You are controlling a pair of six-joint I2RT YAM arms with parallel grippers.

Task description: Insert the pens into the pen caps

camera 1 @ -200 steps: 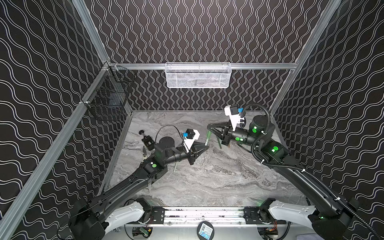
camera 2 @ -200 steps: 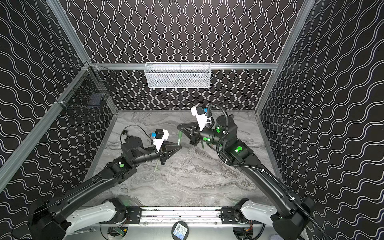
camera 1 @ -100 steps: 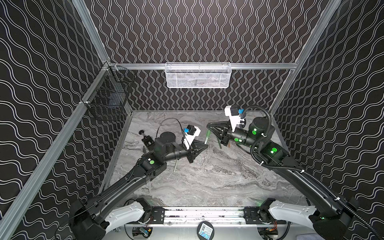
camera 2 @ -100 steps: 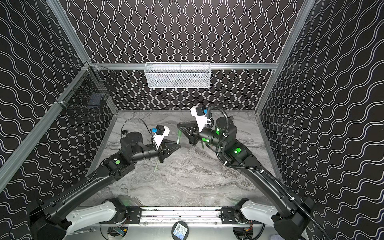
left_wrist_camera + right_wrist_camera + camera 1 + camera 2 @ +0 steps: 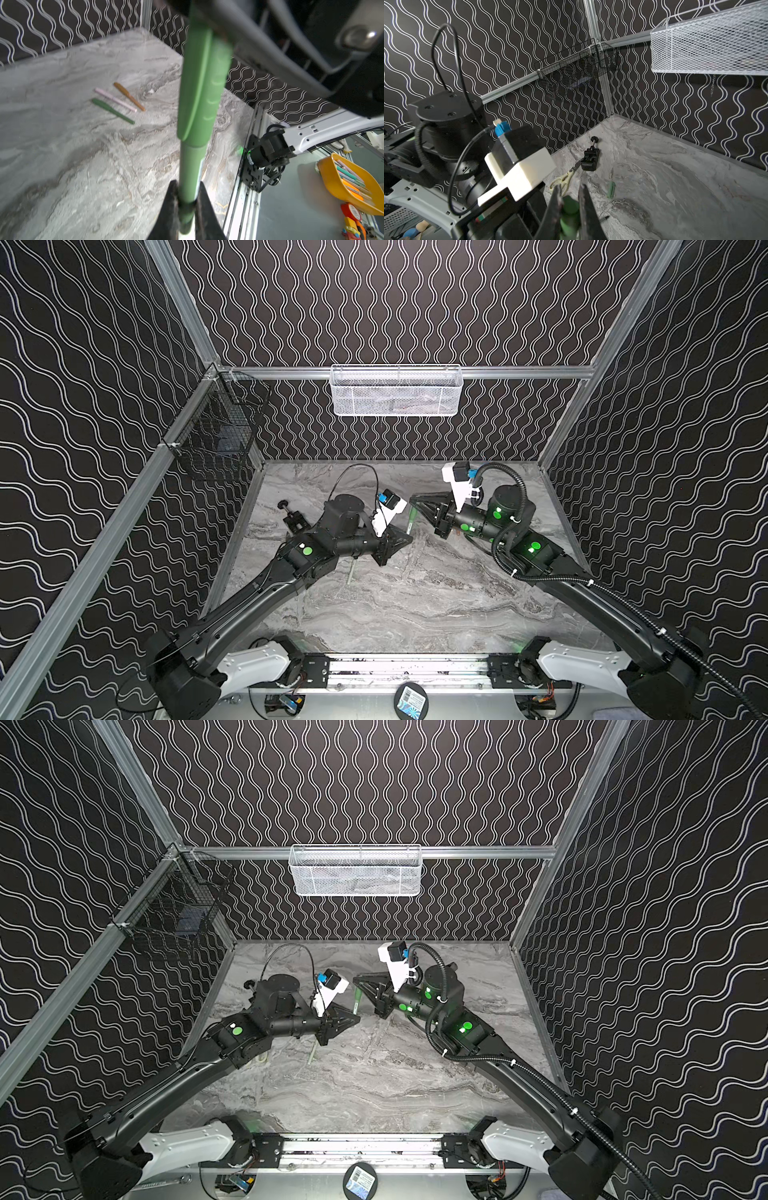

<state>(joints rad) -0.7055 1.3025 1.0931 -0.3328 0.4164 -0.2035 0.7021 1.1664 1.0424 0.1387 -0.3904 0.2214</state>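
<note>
My left gripper (image 5: 186,182) is shut on a light green pen (image 5: 191,162). The pen runs straight up into a light green pen cap (image 5: 199,83), and its tip is hidden inside. My right gripper (image 5: 570,187) is shut on that cap (image 5: 570,209). In both top views the two grippers meet tip to tip over the table's middle, left gripper (image 5: 409,537) and right gripper (image 5: 412,499), with the green pen (image 5: 356,998) between them. Three more pens, brown (image 5: 128,96), pink (image 5: 115,99) and dark green (image 5: 113,111), lie side by side on the table. A loose green cap (image 5: 611,189) lies alone.
A pale pen (image 5: 351,572) lies on the marble below the left gripper. Yellow scissors (image 5: 564,179) and a small black vise (image 5: 589,159) sit near the left wall. A white mesh basket (image 5: 395,391) and a black wire basket (image 5: 220,439) hang on the walls. Outside the table sits a yellow bin of pens.
My left arm has hardly shifted its gripper with the pen. The right gripper has come down a little.
</note>
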